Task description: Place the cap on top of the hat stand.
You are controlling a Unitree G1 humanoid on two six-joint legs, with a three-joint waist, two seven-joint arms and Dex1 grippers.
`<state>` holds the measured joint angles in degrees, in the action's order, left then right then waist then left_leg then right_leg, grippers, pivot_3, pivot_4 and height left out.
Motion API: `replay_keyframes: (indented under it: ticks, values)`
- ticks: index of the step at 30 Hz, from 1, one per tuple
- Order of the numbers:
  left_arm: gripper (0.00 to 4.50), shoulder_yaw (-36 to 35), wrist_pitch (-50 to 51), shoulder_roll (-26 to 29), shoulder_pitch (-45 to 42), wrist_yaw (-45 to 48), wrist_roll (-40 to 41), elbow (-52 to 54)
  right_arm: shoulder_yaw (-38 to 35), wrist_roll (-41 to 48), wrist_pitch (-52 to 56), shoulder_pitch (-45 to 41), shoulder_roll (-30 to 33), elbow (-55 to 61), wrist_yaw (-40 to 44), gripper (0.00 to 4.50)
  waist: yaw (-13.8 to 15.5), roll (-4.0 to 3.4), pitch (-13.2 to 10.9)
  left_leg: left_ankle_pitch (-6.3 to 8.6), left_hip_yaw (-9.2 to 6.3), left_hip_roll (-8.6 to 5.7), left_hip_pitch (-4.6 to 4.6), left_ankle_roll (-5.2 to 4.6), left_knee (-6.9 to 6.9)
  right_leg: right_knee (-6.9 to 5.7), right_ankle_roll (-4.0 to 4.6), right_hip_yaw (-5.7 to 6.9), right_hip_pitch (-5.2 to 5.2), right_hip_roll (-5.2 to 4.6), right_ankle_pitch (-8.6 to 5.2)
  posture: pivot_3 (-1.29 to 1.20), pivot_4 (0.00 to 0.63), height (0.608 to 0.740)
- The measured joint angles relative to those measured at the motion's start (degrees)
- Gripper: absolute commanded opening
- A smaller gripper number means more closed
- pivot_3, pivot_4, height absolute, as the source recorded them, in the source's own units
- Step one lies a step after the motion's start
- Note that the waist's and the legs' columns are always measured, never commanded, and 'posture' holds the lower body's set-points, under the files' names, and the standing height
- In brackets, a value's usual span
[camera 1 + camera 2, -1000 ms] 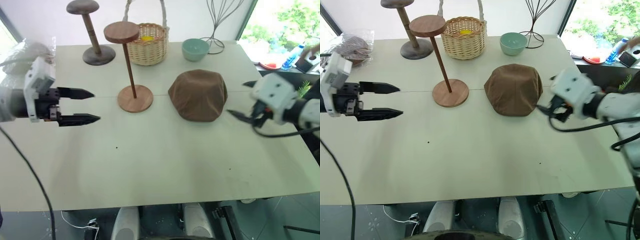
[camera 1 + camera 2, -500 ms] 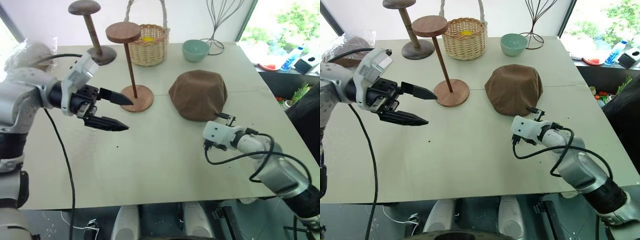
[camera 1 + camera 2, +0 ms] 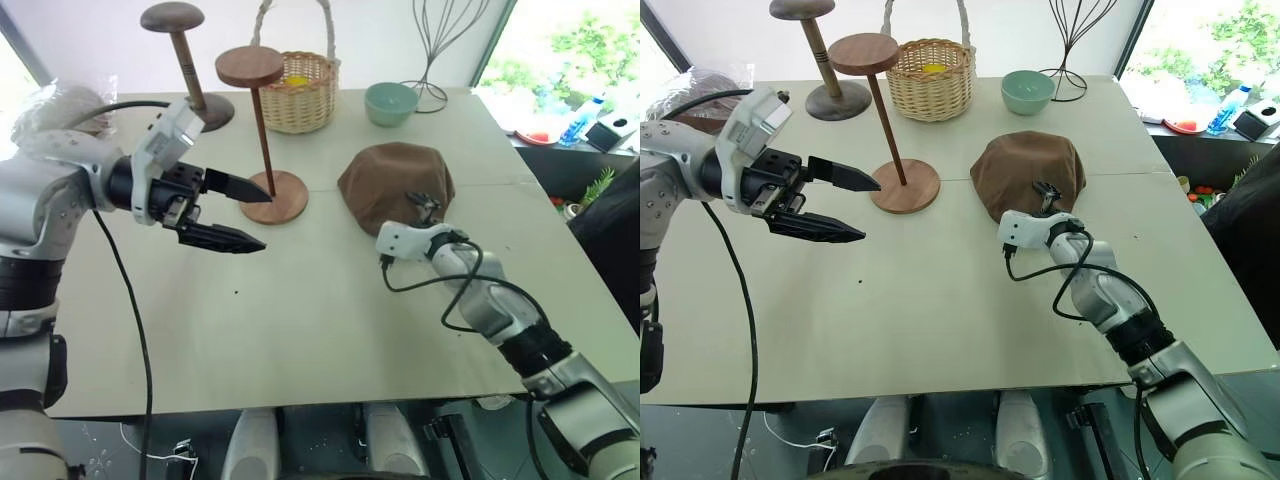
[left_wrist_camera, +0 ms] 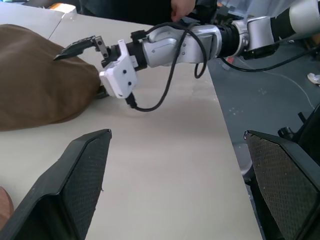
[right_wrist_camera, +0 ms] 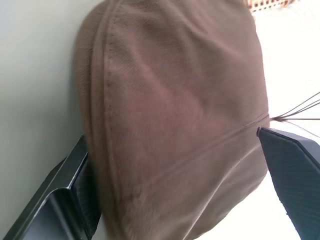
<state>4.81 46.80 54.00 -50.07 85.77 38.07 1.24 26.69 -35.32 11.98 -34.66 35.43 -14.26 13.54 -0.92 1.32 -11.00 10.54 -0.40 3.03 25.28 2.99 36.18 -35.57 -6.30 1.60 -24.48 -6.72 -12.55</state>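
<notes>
The brown cap (image 3: 393, 180) lies on the white table (image 3: 330, 320), right of centre. My right gripper (image 3: 420, 210) is open at the cap's near edge, one finger above the fabric and the other low beside it. In the right wrist view the cap (image 5: 175, 100) lies between the spread fingers. The hat stand (image 3: 262, 130), with its thin rod, flat disc top and round base, stands left of the cap. My left gripper (image 3: 264, 220) hovers open and empty just left of the stand's base, pointing right.
At the back of the table stand a darker stand with a thick post (image 3: 182, 60), a wicker basket (image 3: 295, 92), a green bowl (image 3: 390, 101) and a wire stand (image 3: 437, 45). A plastic bag (image 3: 55, 105) lies at the far left.
My right arm swung in and reached forward until its open fingers met the cap's near edge. My left gripper moved right toward the stand's base, then held still.
</notes>
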Motion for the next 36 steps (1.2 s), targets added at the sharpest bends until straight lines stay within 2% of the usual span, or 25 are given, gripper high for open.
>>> replay_keyframes:
  ticks: [2, 5, 12, 13, 20, 22, 25, 27, 30, 32, 36]
  values:
    - [4.45, -0.05, 0.05, -0.02, -0.05, -0.23, -0.01, -0.03, 0.00, -0.50, -1.89, -1.97, -1.13, -4.06, -1.26, 4.50, -0.05, 0.03, 0.02, 0.00, 0.00, 0.00, -0.02, 0.00, 0.01, 0.00, 0.00, 0.00, 0.03, 0.00, 0.00, 0.00, 0.150, 0.728]
    - [4.50, -0.17, 0.05, -0.02, -0.20, -0.73, -0.01, -0.03, -0.17, -0.60, -4.15, -3.44, -1.80, -7.95, -1.84, 3.66, 0.04, 0.04, 0.02, 0.00, -0.03, -0.01, -0.03, 0.00, -0.01, 0.00, -0.01, 0.00, 0.05, 0.00, 0.00, 0.00, 0.150, 0.728]
    - [4.50, -1.89, 0.05, -0.46, -0.20, -2.59, 0.00, -0.41, -1.91, -0.60, -5.09, -0.28, -1.07, -5.92, -1.19, 0.25, 0.27, 0.02, 0.01, 0.00, -0.08, -0.05, 0.02, 0.00, -0.06, 0.01, -0.07, 0.00, 0.04, 0.00, -0.04, 0.00, 0.150, 0.728]
    - [4.50, -2.39, 0.05, -0.73, -0.19, -3.24, 0.02, -0.53, -2.76, -0.70, -5.01, -0.01, -0.54, -4.47, -1.01, 0.06, 0.24, 0.02, 0.01, 0.00, -0.08, -0.05, 0.02, 0.00, -0.08, 0.01, -0.09, 0.00, 0.04, 0.00, -0.05, 0.00, 0.150, 0.728]
    - [4.50, -7.95, 1.53, -0.91, 3.22, -7.49, 1.58, 0.34, -6.90, -0.31, -1.97, 1.55, 0.86, 4.09, 3.21, 0.06, 0.01, -0.10, -0.09, 0.00, -0.11, -0.05, 0.04, 0.00, -0.12, -0.01, -0.11, 0.01, -0.03, 0.02, -0.06, 0.00, 0.150, 0.728]
    - [4.50, -11.17, 2.82, -0.44, 5.14, -9.91, 2.89, 1.25, -9.06, 0.78, -0.75, -0.44, 1.99, 7.08, 6.37, 0.06, -0.14, -0.14, -0.16, 0.00, -0.11, -0.04, 0.07, 0.00, -0.10, -0.03, -0.11, 0.00, -0.07, 0.03, -0.05, 0.00, 0.150, 0.728]
    - [4.50, -17.30, 5.36, 0.20, 6.49, -14.14, 5.61, 2.87, -11.91, 2.99, 0.13, -8.80, 2.29, 8.45, 10.18, 0.06, -0.63, -0.21, -0.28, 0.00, -0.10, -0.03, 0.06, 0.00, -0.11, -0.11, -0.11, 0.00, -0.14, 0.03, -0.04, 0.00, 0.150, 0.728]
    - [4.50, -22.10, 6.67, 1.30, 9.05, -17.22, 7.49, 5.20, -12.96, 4.58, -0.44, -17.42, 1.92, 8.22, 11.86, 0.06, -1.25, -0.22, -0.29, 0.00, -0.11, -0.03, 0.05, 0.00, -0.20, -0.25, -0.22, 0.00, -0.22, 0.02, -0.06, 0.00, 0.150, 0.728]
    - [4.50, -27.01, 7.80, 2.41, 12.83, -20.55, 8.92, 7.06, -13.73, 5.81, -3.52, -27.55, 0.37, 6.61, 12.22, 0.06, -1.57, -0.21, -0.28, 0.00, -0.14, -0.03, 0.02, 0.00, -0.32, -0.46, -0.38, 0.01, -0.31, 0.03, -0.10, 0.00, 0.150, 0.728]
    - [4.50, -32.25, 9.52, 3.38, 14.94, -23.59, 10.34, 7.33, -13.37, 6.90, -6.62, -34.64, -3.46, 1.73, 12.04, 0.06, -1.94, -0.21, -0.28, 0.00, -0.14, -0.03, 0.03, 0.00, -0.38, -0.53, -0.38, 0.00, -0.43, 0.04, -0.09, 0.00, 0.150, 0.728]
    - [4.50, -40.19, 10.63, 6.16, 18.13, -27.19, 11.44, 8.02, -11.67, 8.55, -12.28, -41.38, -9.85, -5.78, 11.31, 0.06, -2.13, -0.20, -0.28, 0.00, -0.14, -0.03, 0.03, 0.00, -0.42, -0.54, -0.39, 0.00, -0.42, 0.04, -0.08, 0.00, 0.150, 0.728]
